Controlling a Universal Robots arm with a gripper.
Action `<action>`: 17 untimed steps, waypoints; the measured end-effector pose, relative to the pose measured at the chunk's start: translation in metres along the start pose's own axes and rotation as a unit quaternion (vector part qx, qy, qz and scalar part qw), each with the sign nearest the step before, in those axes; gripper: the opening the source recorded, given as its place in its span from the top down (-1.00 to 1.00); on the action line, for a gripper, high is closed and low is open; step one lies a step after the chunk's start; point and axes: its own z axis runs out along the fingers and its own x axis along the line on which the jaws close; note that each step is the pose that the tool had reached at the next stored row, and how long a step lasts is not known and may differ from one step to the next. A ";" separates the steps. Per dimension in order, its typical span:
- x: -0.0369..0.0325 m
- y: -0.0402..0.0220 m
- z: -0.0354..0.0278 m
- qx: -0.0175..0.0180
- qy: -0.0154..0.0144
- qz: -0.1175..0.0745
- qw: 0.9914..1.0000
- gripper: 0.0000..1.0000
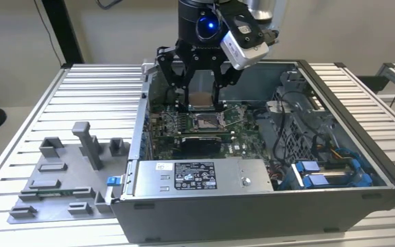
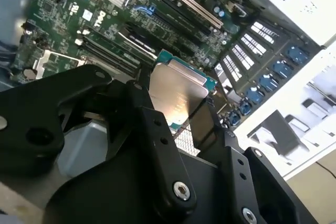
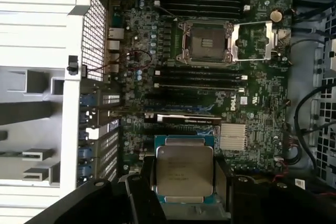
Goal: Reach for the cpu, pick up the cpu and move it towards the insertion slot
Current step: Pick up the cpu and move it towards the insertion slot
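Black fingers (image 3: 136, 192) grip the cpu (image 3: 184, 169) by two opposite edges, closed onto it and no further, its pale silver top facing the first wrist view. In the second wrist view the chip (image 2: 176, 95) sits flat between the two linkages, its teal rim showing past the metal lid. The gripper (image 1: 203, 95) hangs inside the open computer case (image 1: 362, 154), high over the green motherboard (image 3: 262, 108), and in the exterior view the chip (image 1: 202, 98) is still high up and to the near side of the insertion slot (image 1: 207, 121), not touching.

The slot (image 3: 206, 41) is open: its silvery frame surrounds a dark centre, and the load plate (image 3: 257, 41) is swung out to one side with the thin wire lever raised.

To my eye the pickup is finished and the carry is still under way. Doing this well means keeping the chip level, holding the grip steady without squeezing harder, and bringing it squarely over the frame so its edges run parallel with the socket walls. The raised lever and the swung-out plate are the things to stay clear of, as are the memory slots (image 3: 202, 80) beside the socket.

Outside the case, at the exterior view's left, a grey fixture tray (image 1: 60, 190) sits on the slatted desk (image 1: 19, 134)
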 end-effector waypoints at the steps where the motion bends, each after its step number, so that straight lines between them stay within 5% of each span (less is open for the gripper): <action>1: -0.0032 -0.0001 0.0000 0.000 0.000 0.000 1.000 1.00; 12: -0.0381 -0.0007 0.0002 0.000 0.001 0.001 1.000 1.00; 17: -0.0477 -0.0009 0.0002 0.000 0.001 0.001 1.000 1.00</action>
